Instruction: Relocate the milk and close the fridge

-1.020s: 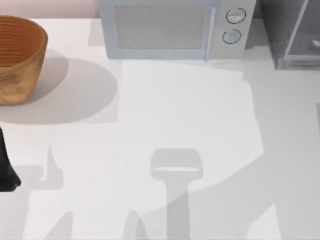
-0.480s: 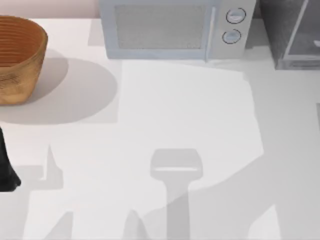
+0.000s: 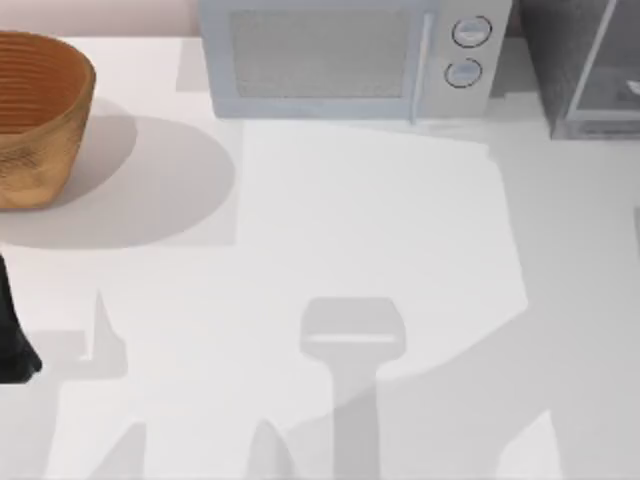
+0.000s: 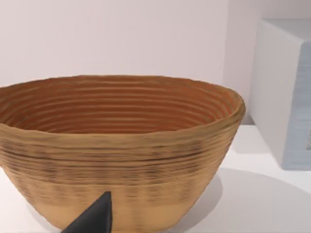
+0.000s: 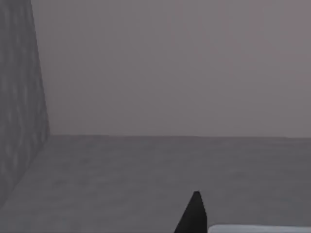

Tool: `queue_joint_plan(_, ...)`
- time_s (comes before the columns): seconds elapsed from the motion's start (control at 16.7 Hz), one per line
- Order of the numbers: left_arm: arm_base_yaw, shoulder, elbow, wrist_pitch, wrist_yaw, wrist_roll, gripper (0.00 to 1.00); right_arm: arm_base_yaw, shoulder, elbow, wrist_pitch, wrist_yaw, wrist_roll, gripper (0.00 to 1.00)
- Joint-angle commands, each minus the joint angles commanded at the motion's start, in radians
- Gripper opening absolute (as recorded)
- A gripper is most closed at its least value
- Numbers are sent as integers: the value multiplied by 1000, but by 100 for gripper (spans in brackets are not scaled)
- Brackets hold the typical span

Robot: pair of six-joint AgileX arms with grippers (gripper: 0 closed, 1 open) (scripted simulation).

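The fridge [image 3: 580,70] stands at the table's back right corner, grey, with its pale-framed translucent door [image 3: 600,60] angled outward. The milk is hidden. The right wrist view looks into a grey space with a dark speckled wall [image 5: 19,97], and a dark tip of my right gripper [image 5: 194,213] pokes in beside a pale strip [image 5: 257,229] that I cannot identify. My left arm [image 3: 15,335] is parked at the table's left edge. A dark tip of my left gripper [image 4: 95,218] faces the basket.
A woven brown basket [image 3: 35,110] [image 4: 116,145] sits at the back left. A light grey microwave [image 3: 345,60] [image 4: 286,92] with two round knobs stands at the back middle. The white tabletop [image 3: 350,250] carries only shadows.
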Motion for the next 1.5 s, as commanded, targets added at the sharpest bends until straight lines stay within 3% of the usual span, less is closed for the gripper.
queue_joint_plan(0.42, 0, 0, 0, 0, 0, 0, 100, 0, 0, 0, 0, 0, 0, 98)
queue_joint_plan(1.08, 0, 0, 0, 0, 0, 0, 100, 3, -10, -6, -2, 1, 0, 100)
queue_joint_plan(1.5, 0, 0, 0, 0, 0, 0, 100, 51, -329, -244, -202, 23, 25, 100)
